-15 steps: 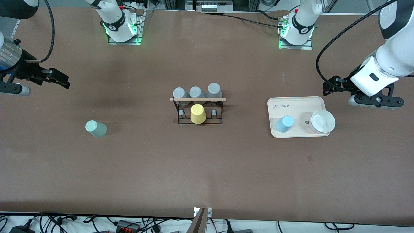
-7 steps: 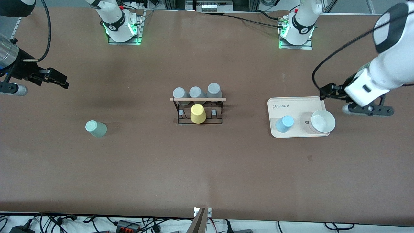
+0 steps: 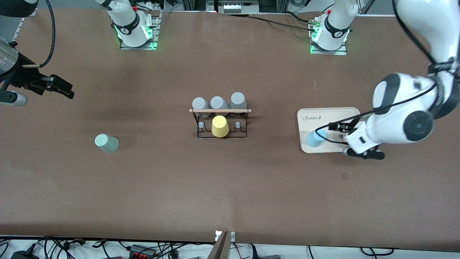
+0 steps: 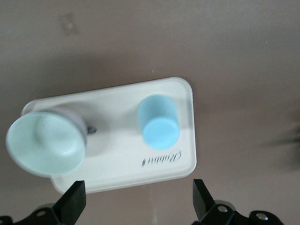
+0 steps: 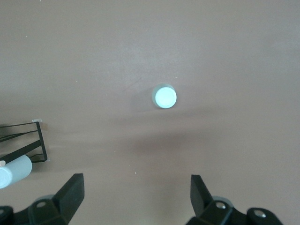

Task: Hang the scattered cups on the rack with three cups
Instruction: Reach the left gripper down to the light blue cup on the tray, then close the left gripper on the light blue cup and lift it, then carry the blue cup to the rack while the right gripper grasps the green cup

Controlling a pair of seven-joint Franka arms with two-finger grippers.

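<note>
Light blue tumbler (image 3: 316,138) upside down on cream tray (image 3: 329,112), beside white bowl (image 4: 46,148). Left gripper (image 4: 138,206) above tray, jaws wide. Right gripper (image 5: 136,197) jaws wide above mint tumbler (image 3: 106,142). Risk: clipping bowl or skidding tray on counter (image 3: 230,187) while grasping.

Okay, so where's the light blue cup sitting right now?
The light blue cup stands upside down on the cream tray, toward the left arm's end of the table, beside a white bowl. The left gripper, open, hangs over the tray.
</note>
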